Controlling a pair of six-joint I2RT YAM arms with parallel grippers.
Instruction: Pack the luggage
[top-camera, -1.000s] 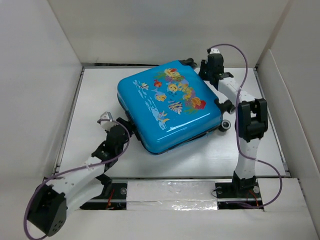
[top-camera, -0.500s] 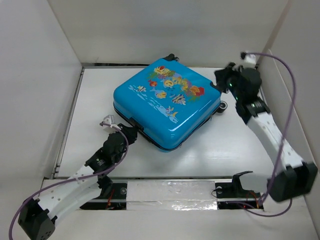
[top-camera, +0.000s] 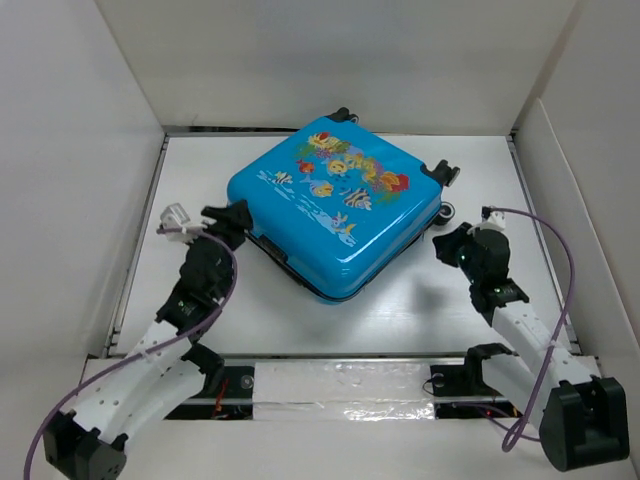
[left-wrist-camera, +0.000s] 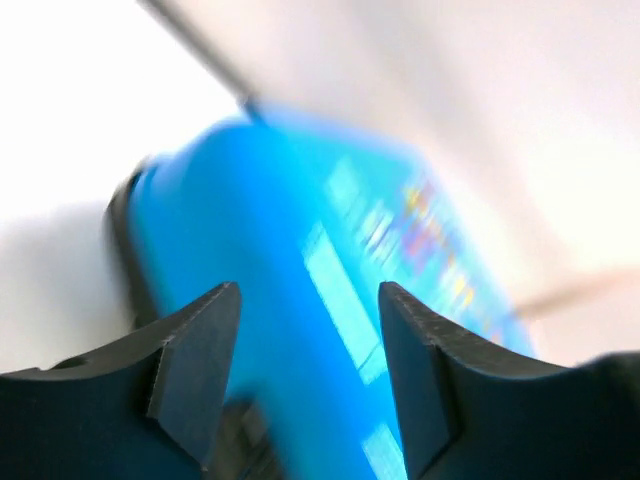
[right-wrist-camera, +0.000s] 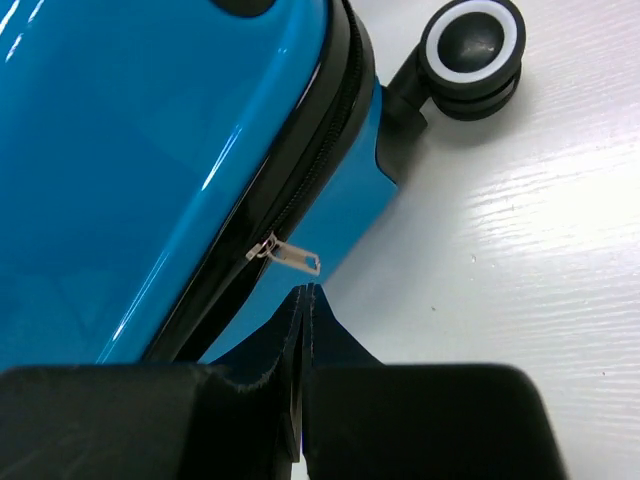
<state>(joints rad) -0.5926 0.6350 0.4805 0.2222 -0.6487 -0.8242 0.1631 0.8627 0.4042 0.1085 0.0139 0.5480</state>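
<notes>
So, step in hand: the suitcase (top-camera: 340, 215) lies flat with its lid down and nothing to pack in sight, so I judge this to be the closing stage, with the zip as the work left.
Suitcase place: middle of the desk (top-camera: 420, 310), a little toward 12 o'clock, printed shell up, turned so its corners point to 12, 3, 6 and 9 o'clock.
Left gripper (top-camera: 228, 214): at the suitcase's 9 o'clock corner, fingers spread with a clear gap. Its wrist view is blurred, showing only blue shell beyond the gap and nothing pinched.
Right gripper (top-camera: 447, 243): at about 4 o'clock of the suitcase, low over the desk, fingers pressed together on nothing.
Zip tab (right-wrist-camera: 290, 256): a small metal tab on the dark seam (right-wrist-camera: 300, 190), just ahead of the right gripper's tips but apart from them.
Wheel (right-wrist-camera: 472, 45): black with a white ring, at the 3 o'clock corner, beyond the tab.
Zip state: I cannot tell how much of the seam is shut.
Next move calls for: parting the right gripper's fingers, easing forward onto the thin tab and nipping it squarely, while the left gripper steadies the far corner so the light shell does not slide.
</notes>
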